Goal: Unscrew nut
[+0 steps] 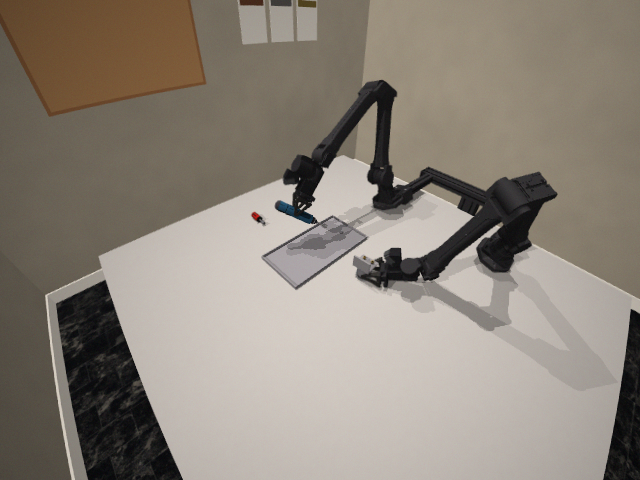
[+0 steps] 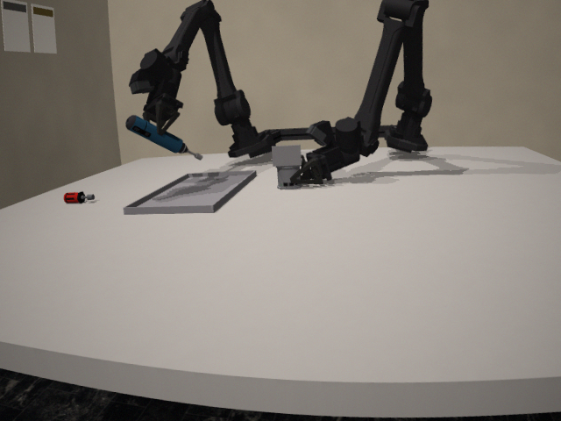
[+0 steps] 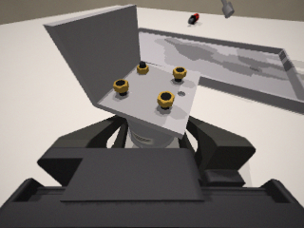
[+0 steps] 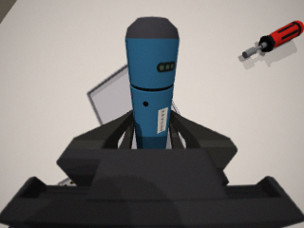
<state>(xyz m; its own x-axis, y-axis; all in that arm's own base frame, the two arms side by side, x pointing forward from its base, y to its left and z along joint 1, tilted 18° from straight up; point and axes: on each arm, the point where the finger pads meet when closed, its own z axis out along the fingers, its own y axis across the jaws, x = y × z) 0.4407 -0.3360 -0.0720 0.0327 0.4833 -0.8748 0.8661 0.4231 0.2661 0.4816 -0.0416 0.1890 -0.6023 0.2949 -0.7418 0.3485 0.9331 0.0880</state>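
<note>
Left of centre in the exterior frame, one shallow grey tray (image 1: 279, 272) (image 2: 168, 210) (image 3: 211, 40) (image 4: 107, 80) was set flat on the table. At its left, one red-handled hand tool (image 1: 257, 217) (image 2: 72, 197) (image 3: 194, 18) (image 4: 285, 34) was laid down, apart from it.

Just right of frame centre, one joint module (image 2: 286, 177) (image 3: 151, 137), upright on the table, its grey bracket (image 1: 361, 263) (image 2: 286, 155) (image 3: 102, 57) seated on top. The module's body was clasped by the left gripper (image 1: 366, 276) (image 2: 296, 178) (image 3: 151, 128), its fingers a little over half open, one at each side.

Four brass-coloured nuts were shown in the left wrist view: three raised, at left (image 3: 121, 86), lower right (image 3: 165, 99) and upper right (image 3: 180, 73); the top nut (image 3: 142, 69) was seated low on the plate, with its dark stud end exposed above.

Farther back, at upper left of the exterior frame, one electric nut driver (image 1: 289, 209) (image 2: 158, 136) (image 3: 228, 9) (image 4: 151, 71), blue, was held aloft by its barrel in the right gripper (image 1: 300, 209) (image 2: 159, 129) (image 4: 151, 114), fingers somewhat under half open. Its socket end was tilted down to the right, well apart from the nuts.
</note>
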